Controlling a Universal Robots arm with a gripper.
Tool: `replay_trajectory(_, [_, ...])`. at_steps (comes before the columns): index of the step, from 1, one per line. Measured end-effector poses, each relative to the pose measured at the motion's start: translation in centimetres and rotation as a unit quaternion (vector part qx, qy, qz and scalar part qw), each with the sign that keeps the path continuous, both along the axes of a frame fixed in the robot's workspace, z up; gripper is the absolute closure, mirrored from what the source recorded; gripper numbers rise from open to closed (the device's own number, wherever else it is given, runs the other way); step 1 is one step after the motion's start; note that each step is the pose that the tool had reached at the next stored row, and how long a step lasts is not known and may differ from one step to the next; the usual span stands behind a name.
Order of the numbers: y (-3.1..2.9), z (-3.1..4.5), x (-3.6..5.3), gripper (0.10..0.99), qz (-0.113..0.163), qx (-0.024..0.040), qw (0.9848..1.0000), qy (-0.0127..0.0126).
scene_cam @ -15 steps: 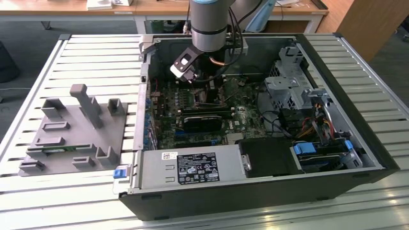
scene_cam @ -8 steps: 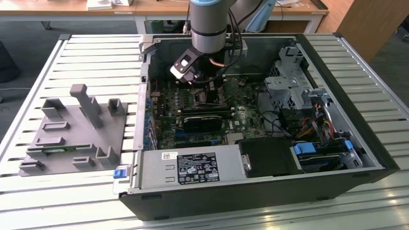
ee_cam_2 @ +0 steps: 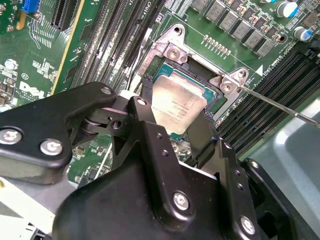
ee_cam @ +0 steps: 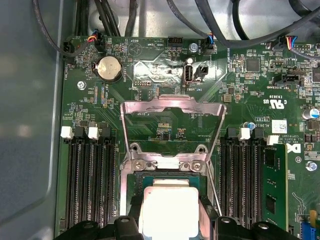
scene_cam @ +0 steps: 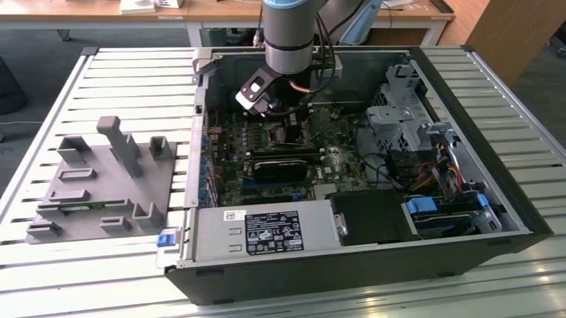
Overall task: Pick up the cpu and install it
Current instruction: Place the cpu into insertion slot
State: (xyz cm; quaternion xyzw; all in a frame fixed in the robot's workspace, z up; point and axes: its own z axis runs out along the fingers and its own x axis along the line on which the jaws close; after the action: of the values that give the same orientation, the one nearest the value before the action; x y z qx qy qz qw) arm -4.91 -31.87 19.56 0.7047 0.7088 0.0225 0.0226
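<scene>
The small flat square cpu with its silver-grey metal top [ee_cam_2: 179,106] is seen at the dark square socket with a metal frame [ee_cam_2: 167,50], level and squared to its opening. Whether it is fully seated cannot be told. The black pincer [ee_cam_2: 175,119] is narrowed on it, apparently gripping two opposite edges, so the top face is left clear. The hinged steel load plate [ee_cam: 172,106] is swung up, leaving the socket open. The green motherboard [ee_cam: 85,107] is housed in an open black computer case [scene_cam: 354,271] laid on its side mid-bench. The slatted metal bench [scene_cam: 132,73] also carries a grey plastic fixture [scene_cam: 97,179] near its edge at the exterior view's left. Wooden desks [scene_cam: 221,10] are noted beyond.
</scene>
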Motion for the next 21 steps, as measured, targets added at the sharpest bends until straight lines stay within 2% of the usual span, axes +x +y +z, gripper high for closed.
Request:
replay_trajectory(7, [0.00, -0.02, 0.00, 0.549, 0.000, 0.0001, 1.0000, -0.0001])
replay_trajectory(8, [0.00, -0.02, 0.00, 0.486, 0.000, 0.0001, 1.0000, -0.0001])
replay_trajectory(21, [0.43, -0.05, 0.00, 0.486, 0.000, 0.0000, 1.0000, 0.0000])
